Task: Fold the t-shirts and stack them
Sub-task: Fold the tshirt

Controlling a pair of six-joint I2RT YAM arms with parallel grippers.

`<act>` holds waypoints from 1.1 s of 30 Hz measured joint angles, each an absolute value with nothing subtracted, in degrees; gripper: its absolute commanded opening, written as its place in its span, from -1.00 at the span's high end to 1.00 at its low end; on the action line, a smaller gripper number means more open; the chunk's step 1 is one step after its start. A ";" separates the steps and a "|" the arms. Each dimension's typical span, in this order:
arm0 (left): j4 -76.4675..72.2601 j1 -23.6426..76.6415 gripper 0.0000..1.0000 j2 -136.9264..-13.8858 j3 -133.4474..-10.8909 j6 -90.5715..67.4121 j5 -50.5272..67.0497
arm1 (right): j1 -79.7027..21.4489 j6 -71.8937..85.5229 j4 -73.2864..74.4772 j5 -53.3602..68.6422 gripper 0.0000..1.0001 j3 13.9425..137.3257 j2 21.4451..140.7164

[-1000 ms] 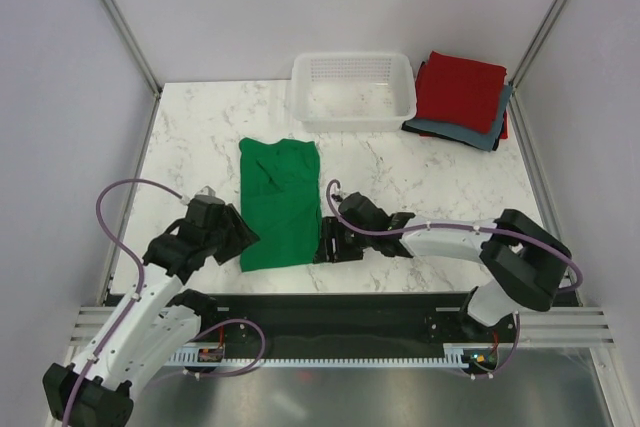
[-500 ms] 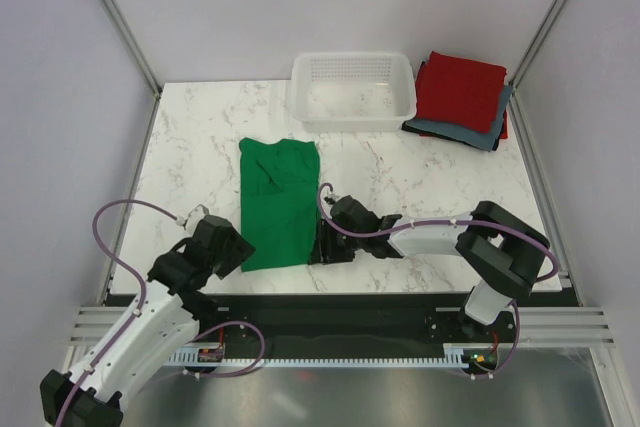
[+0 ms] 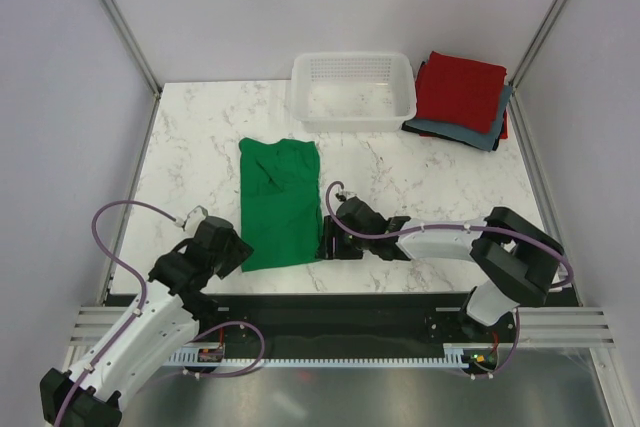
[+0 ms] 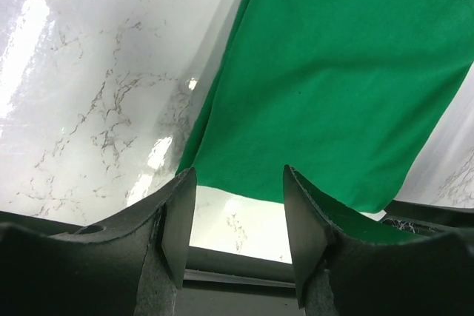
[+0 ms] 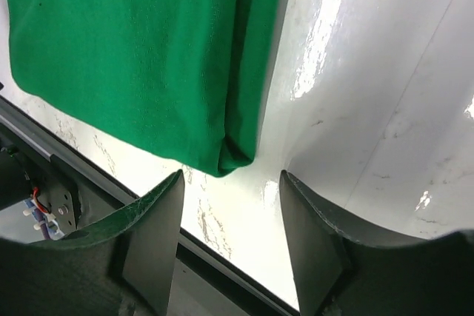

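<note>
The bright green t-shirt [image 3: 279, 202] lies folded into a long strip on the marble table, its near hem close to the front edge. It shows in the left wrist view [image 4: 341, 72] and in the right wrist view [image 5: 148, 57]. My left gripper [image 3: 232, 252] is open and empty at the hem's near-left corner; its pads [image 4: 180, 220] stand just short of the hem. My right gripper [image 3: 326, 243] is open and empty at the hem's near-right corner. Folded red [image 3: 460, 89] and grey-blue [image 3: 462, 132] t-shirts are stacked at the back right.
A white mesh basket [image 3: 352, 90] stands at the back, between the green shirt and the stack. The table's front edge and black rail [image 3: 330, 307] run just in front of both grippers. Frame posts stand at the back corners.
The left gripper pulled back off the green shirt's near-left edge toward the front and now holds still. The right gripper shifted left, then slightly back right, beside the near-right corner.
</note>
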State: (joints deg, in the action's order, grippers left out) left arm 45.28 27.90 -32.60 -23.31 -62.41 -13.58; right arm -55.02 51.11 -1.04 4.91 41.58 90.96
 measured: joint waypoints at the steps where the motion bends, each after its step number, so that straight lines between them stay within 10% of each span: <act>1: 45.25 27.90 -0.14 -32.60 -23.27 -62.41 -13.63 | -55.02 51.20 -1.04 4.58 -0.25 41.60 90.94; 9: 44.82 27.90 -0.13 -32.58 -23.03 -62.41 -13.98 | -55.35 51.09 -2.26 4.49 -0.06 45.17 95.13; 20: 44.42 29.45 -0.01 -32.73 -22.52 -62.41 -14.57 | -56.45 50.30 -1.28 3.01 1.00 46.30 97.19; 33: 43.72 36.34 0.08 -36.95 -21.63 -63.53 -14.90 | -56.07 51.05 1.74 -1.45 1.00 43.81 93.27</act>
State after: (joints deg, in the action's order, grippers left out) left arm 43.72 36.34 -36.95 -21.63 -63.53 -14.90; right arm -56.07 51.05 1.74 -1.45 43.81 93.27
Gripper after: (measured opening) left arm 0.457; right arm 0.010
